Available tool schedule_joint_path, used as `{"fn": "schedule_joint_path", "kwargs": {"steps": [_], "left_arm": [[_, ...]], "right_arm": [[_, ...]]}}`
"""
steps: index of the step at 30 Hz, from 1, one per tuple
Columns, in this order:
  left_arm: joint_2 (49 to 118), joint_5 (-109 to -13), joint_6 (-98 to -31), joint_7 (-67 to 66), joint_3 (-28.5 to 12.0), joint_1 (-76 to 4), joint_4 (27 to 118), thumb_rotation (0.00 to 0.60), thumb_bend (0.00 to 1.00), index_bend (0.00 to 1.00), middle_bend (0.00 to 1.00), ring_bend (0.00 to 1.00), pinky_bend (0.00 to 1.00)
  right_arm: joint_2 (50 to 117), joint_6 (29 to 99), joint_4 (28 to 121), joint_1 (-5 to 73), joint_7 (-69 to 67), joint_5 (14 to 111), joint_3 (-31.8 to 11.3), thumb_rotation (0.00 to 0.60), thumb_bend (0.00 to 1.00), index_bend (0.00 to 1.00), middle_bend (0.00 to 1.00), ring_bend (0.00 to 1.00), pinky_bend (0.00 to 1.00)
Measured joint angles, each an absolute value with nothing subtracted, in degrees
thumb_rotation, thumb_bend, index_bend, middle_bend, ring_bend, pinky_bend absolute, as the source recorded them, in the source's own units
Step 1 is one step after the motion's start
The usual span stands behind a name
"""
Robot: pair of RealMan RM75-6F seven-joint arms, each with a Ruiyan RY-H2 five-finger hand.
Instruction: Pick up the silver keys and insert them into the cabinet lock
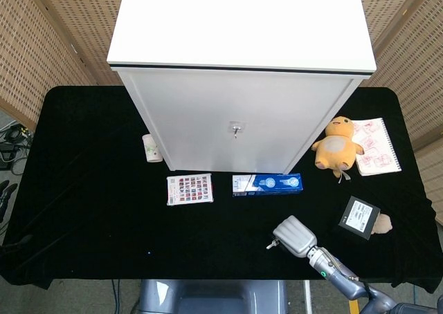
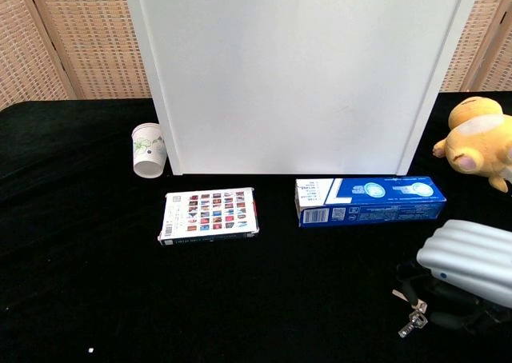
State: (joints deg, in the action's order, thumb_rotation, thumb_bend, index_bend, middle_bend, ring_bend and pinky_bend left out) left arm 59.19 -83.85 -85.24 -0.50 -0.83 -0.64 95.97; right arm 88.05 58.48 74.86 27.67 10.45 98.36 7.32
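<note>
Clearly the pick-up step is in hand: the right hand (image 2: 468, 263) sits low over the silver keys (image 2: 412, 313), which lie on the black table (image 2: 96, 299) near its front edge. Its dark fingers (image 2: 432, 297) curl beside them, but whether they grip is unclear. Next, a firm pinch and lift toward the cabinet lock (image 1: 236, 128).

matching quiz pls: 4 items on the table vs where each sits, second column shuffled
Things:
1. paper cup
2. blue box
3. plush toy
4. silver keys

Places:
A. under the right hand, at the table's near edge
B. beside the cabinet's left front corner
C. right of the cabinet, next to a notebook
D. lying flat in front of the cabinet door

Pairs: 1-B, 2-D, 3-C, 4-A
</note>
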Motion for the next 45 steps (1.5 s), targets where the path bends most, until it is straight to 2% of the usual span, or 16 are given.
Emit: {"fn": "schedule_joint_path", "kwargs": {"steps": [20,45], "left_arm": [[59.3,-83.8,-85.2,-0.5,-0.7,-0.6,95.9,0.600,0.00,0.00,0.00,0.00,0.00],[59.0,-84.0,-85.2,0.0,-0.7,-0.7,96.0,0.600,0.00,0.00,0.00,0.00,0.00]], "right_arm": [[89.8,58.3,71.9,28.1,12.6,97.8,7.5,0.600,0.54,0.55,0.94,0.93,1.00],[91.1,58.7,69.6,28.6,12.1,98.0,8.1,0.600,0.60,0.60,0.94,0.93,1.00]]}}
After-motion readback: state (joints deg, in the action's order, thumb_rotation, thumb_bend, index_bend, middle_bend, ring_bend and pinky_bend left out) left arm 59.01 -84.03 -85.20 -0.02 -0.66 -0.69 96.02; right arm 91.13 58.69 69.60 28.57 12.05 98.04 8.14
